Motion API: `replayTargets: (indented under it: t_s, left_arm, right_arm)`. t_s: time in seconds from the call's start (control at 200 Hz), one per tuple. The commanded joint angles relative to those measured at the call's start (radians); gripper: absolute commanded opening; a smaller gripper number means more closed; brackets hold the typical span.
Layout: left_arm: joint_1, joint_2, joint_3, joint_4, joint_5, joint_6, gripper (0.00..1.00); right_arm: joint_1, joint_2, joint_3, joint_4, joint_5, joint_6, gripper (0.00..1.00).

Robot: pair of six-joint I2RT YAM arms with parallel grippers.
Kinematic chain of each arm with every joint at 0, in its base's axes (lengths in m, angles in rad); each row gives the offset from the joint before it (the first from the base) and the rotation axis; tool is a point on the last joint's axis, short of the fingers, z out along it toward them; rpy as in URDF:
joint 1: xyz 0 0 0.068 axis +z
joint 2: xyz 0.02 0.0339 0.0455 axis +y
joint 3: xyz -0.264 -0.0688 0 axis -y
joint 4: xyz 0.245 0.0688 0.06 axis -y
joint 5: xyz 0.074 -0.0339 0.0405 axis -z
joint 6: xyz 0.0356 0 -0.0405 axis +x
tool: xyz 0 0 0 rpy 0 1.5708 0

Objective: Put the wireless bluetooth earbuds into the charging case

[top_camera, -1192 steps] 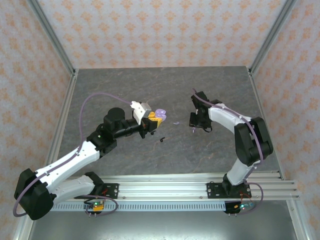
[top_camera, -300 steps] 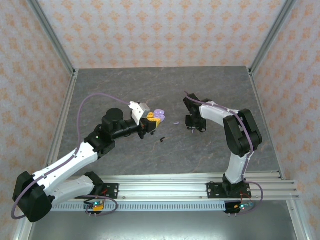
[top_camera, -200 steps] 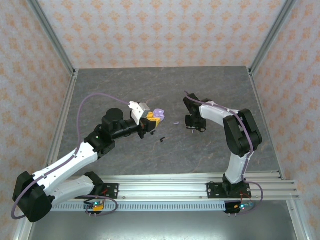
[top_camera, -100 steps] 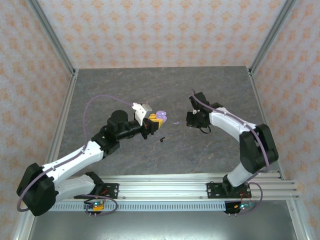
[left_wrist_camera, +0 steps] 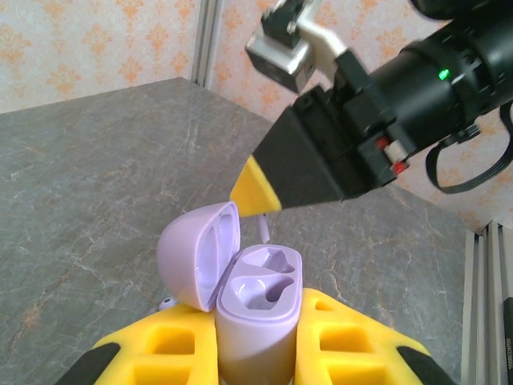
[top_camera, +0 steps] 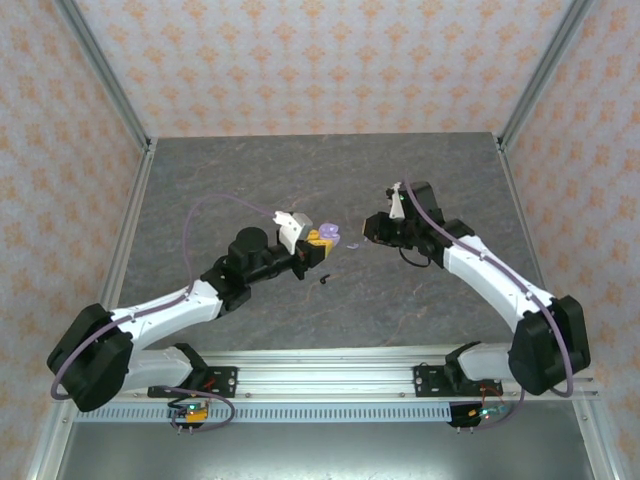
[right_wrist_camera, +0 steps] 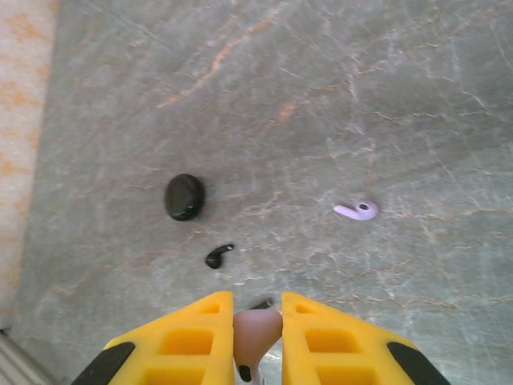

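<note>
My left gripper (left_wrist_camera: pixel 258 341) is shut on a lavender charging case (left_wrist_camera: pixel 260 301) and holds it upright above the table. The case's lid is open and both of its wells are empty. My right gripper (right_wrist_camera: pixel 256 321) is shut on a lavender earbud (right_wrist_camera: pixel 256 333). In the top view the left gripper (top_camera: pixel 316 244) and right gripper (top_camera: pixel 370 228) face each other closely, with the case (top_camera: pixel 330 236) between them. The left wrist view has the right gripper's yellow fingertip (left_wrist_camera: pixel 255 191) just above and behind the case. A second lavender earbud (right_wrist_camera: pixel 357 211) lies on the table.
A black round case (right_wrist_camera: pixel 184 196) and a black earbud (right_wrist_camera: pixel 218 256) lie on the grey stone table (top_camera: pixel 250 180). Another black earbud (right_wrist_camera: pixel 262 304) peeks out behind the held one. One black earbud (top_camera: pixel 325 279) lies below the left gripper in the top view.
The right arm has swung left and lifted, bringing its gripper close to the case. The left arm has lowered a little with the case still in its grip.
</note>
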Motion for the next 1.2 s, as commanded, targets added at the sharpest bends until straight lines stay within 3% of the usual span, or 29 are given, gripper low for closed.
replayTargets:
  t_s: [0.0,0.34,1.196]
  left_arm:
    - [-0.009,0.018,-0.014,0.078,-0.062,0.025,0.1]
    - [-0.022,0.07,0.003,0.086,-0.104,0.004,0.1]
    - [-0.056,0.15,0.089,0.111,-0.08,-0.091,0.1]
  right_arm:
    - [0.009,-0.054,-0.014,0.068,-0.051,0.024,0.17]
    - [0.046,-0.097,0.001,0.119,-0.101,0.059,0.18]
    - [0.096,-0.083,-0.003,0.207,-0.075,0.12,0.18]
